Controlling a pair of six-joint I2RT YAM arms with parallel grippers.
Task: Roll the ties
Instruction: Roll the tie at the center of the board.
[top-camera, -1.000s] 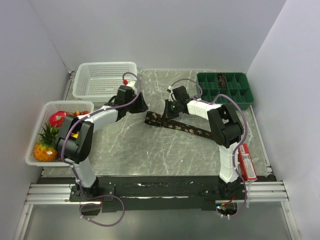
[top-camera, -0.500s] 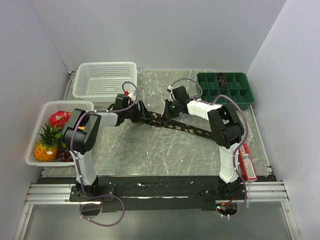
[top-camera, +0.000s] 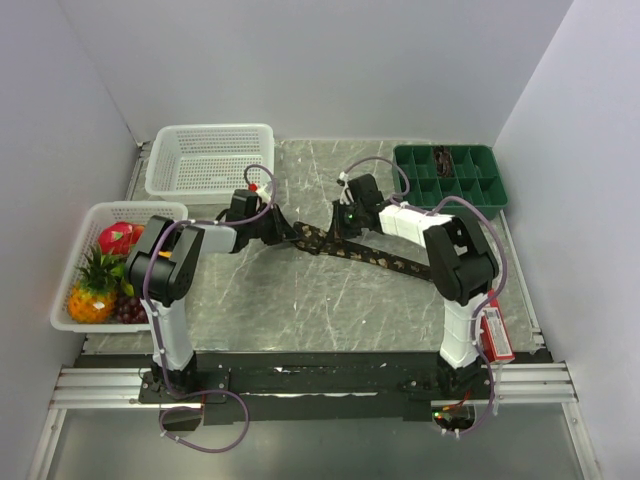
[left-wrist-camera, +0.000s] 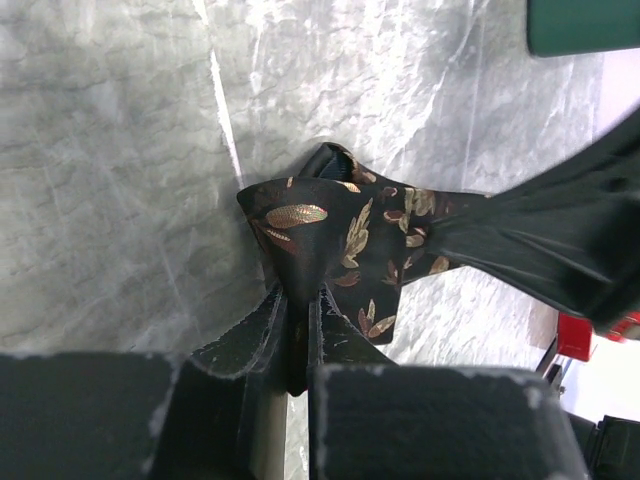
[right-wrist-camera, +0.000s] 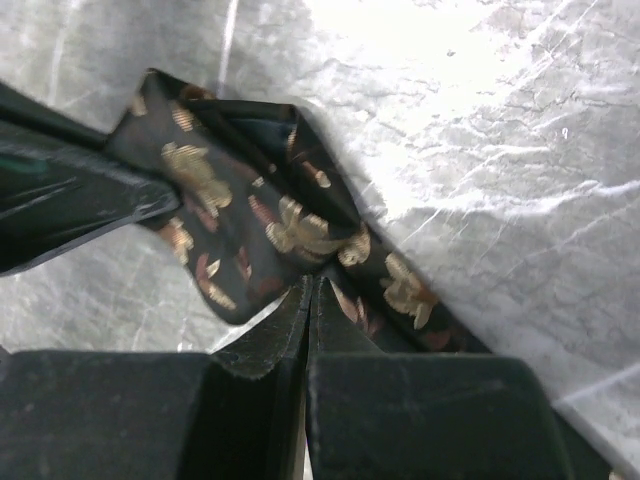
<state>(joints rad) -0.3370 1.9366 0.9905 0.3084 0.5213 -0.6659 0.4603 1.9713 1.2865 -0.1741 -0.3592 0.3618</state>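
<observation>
One dark tie with tan leaf marks lies slantwise across the grey marbled table, from the centre toward the near right. My left gripper is shut on its wide left end. In the left wrist view a fold of the tie is pinched between the left gripper fingers. My right gripper is shut, its tips resting on the tie just right of that end. In the right wrist view the right gripper tips meet on the tie, with no fabric seen between them.
An empty white basket stands at the back left. A second white basket with fruit sits at the left edge. A green compartment tray is at the back right. A red object lies beside the right arm.
My left gripper has come down a little to the tie's wide end and closed on it. The right gripper has stayed shut on the tie, shifting only slightly.
</observation>
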